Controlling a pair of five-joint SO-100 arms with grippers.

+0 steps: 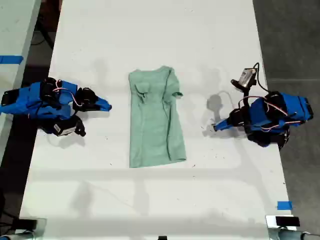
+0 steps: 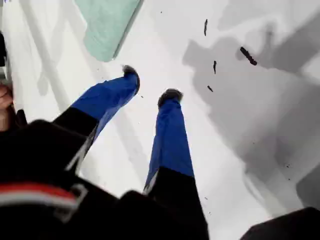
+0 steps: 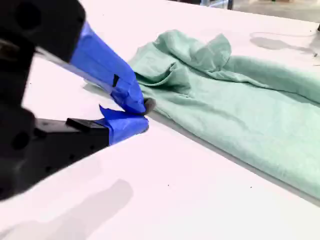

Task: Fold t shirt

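The white table (image 1: 150, 200) fills most of the exterior view, with dark floor along both sides. A piece of blue tape (image 1: 284, 205) sits near the table's corner at the exterior view's lower right.

The t shirt (image 1: 155, 117) lies flat in the middle of the table, folded into 1 long narrow strip of pale mint green, wrinkled and bunched near its far end, where a sleeve pokes out toward the exterior view's right. It shows again in the second wrist view (image 3: 235, 100) and as a corner in the first wrist view (image 2: 107, 25).

2 blue and black arms rest on the table, 1 on each side of the shirt, both apart from it.

My first gripper (image 1: 216, 127) is at the exterior view's right, pointing toward the shirt; its 2 blue fingers (image 2: 170, 135) are spread apart with bare table between them (image 2: 150, 85), holding nothing.

My second gripper (image 1: 107, 106) is at the exterior view's left; its tips are pressed together (image 3: 142, 112) just beside the shirt's edge, with no cloth visibly caught between them.
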